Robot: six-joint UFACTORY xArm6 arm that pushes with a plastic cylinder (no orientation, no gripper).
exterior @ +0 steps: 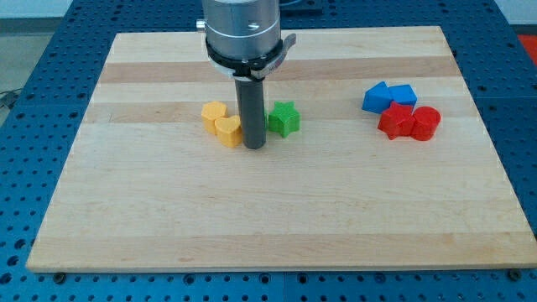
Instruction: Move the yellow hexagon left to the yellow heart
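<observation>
The yellow hexagon (214, 113) lies left of the board's middle. The yellow heart (227, 132) lies just below and to the right of it, touching it. My tip (253, 146) is down on the board right beside the heart's right side, between the heart and a green star (284, 118). The rod hides part of the gap between the heart and the star.
At the view's right, two blue blocks (388, 96) sit together, with a red star-like block (394, 122) and a red cylinder-like block (425, 122) just below them. The wooden board (268, 218) rests on a blue perforated table.
</observation>
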